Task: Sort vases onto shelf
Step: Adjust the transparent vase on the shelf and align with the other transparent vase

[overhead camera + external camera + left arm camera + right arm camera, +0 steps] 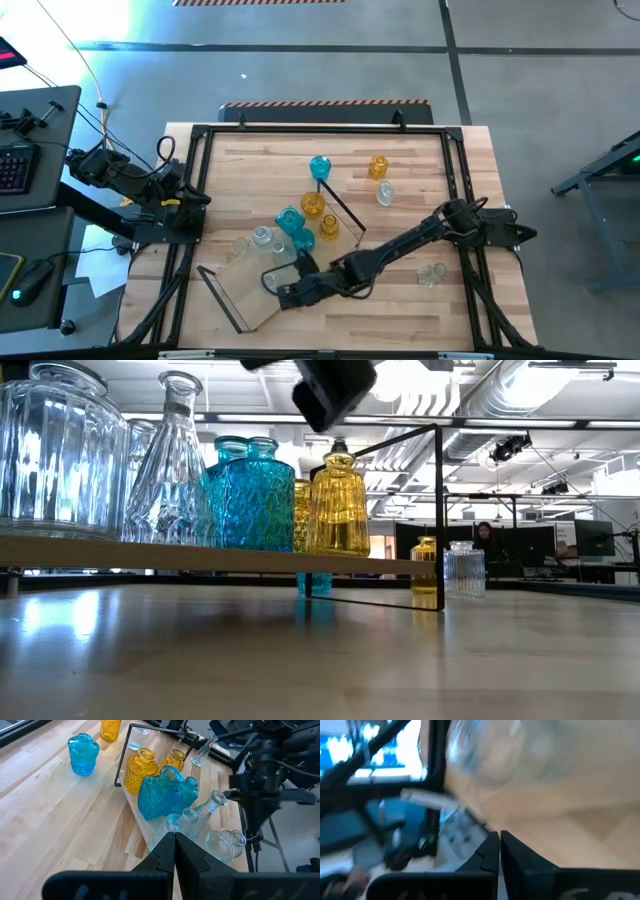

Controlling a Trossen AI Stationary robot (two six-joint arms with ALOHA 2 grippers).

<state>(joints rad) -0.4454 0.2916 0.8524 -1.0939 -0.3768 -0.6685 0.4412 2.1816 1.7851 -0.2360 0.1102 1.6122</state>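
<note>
The shelf [250,292], a light-wood board with black wire ends, lies slantwise on the table. On it stand a clear jar [50,450], a clear flask [175,460], teal vases [250,495] and amber vases [340,505]. Standing on the tabletop off the shelf are a teal vase [320,167], an amber one [378,166] and two clear ones [385,193] [432,272]. My right gripper [283,296] is shut, above the shelf's near end beside the clear jar. My left gripper [175,845] is shut at the table's left edge, pointing toward the shelf.
A black metal frame [200,135] runs around the tabletop. My right arm [400,245] stretches from the right edge across the table's near half. Bare wood lies along the far left and the near right of the table. A desk with a keyboard [15,165] stands beyond the left edge.
</note>
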